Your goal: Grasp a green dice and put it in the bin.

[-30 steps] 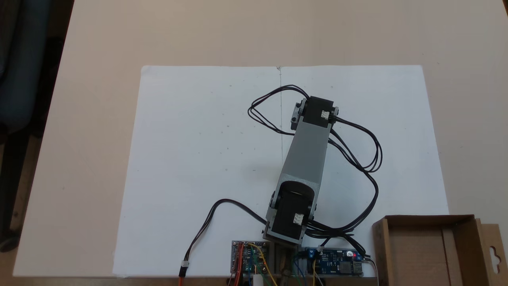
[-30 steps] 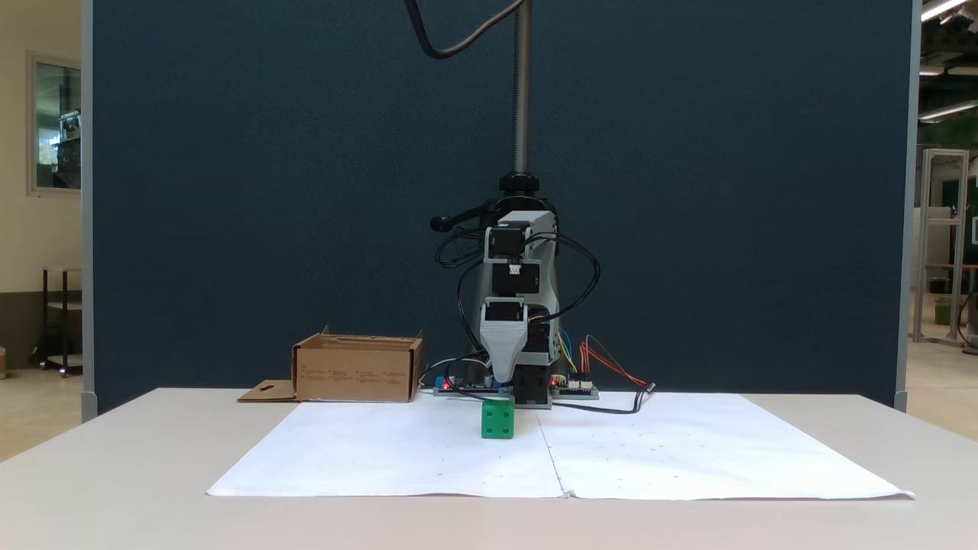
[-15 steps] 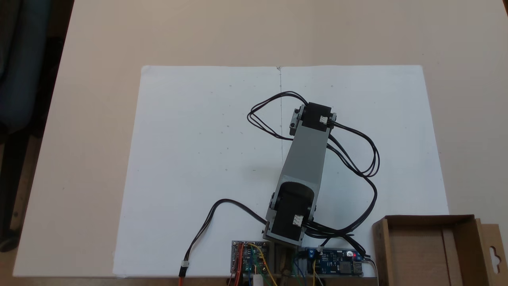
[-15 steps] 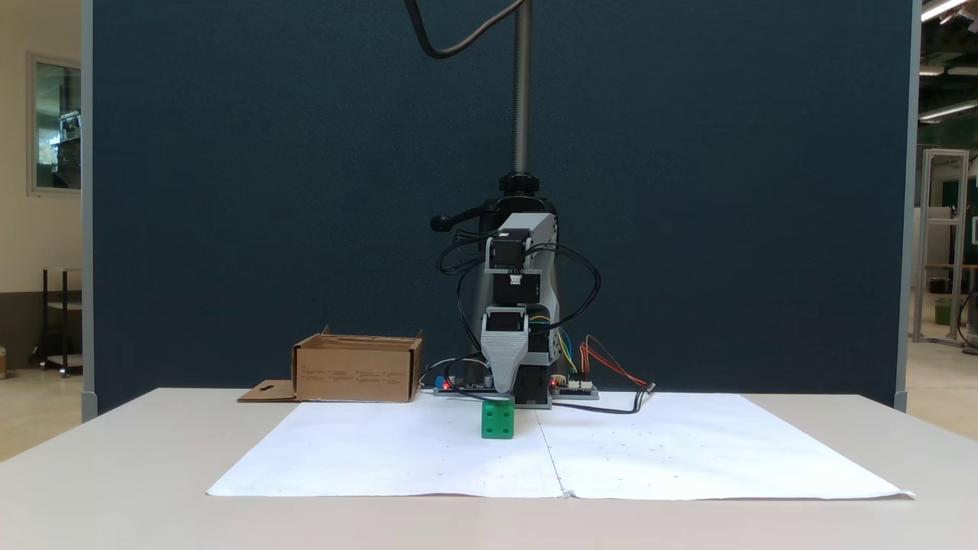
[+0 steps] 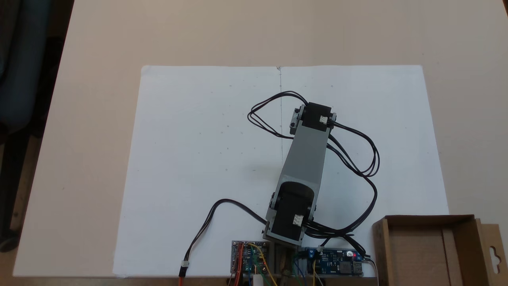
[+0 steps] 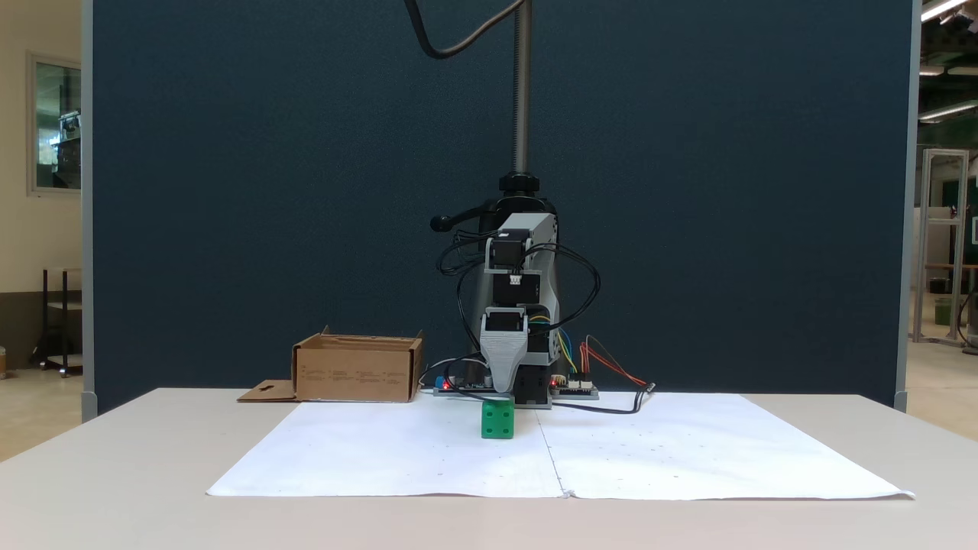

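sitting on white paper: green dice (image 6: 497, 420), light, hard, slick; take opposite flat faces. gripper (image 6: 502, 391) just above, opening hidden.

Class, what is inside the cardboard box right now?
From above, the cardboard box shows bare brown floor; its lower part is cut off. The green dice sits outside, on the white paper.

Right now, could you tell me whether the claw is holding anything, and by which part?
It cannot be told. In a fixed view the claw points down just above the green dice, which sits on the white paper; whether it grips the top is unclear.
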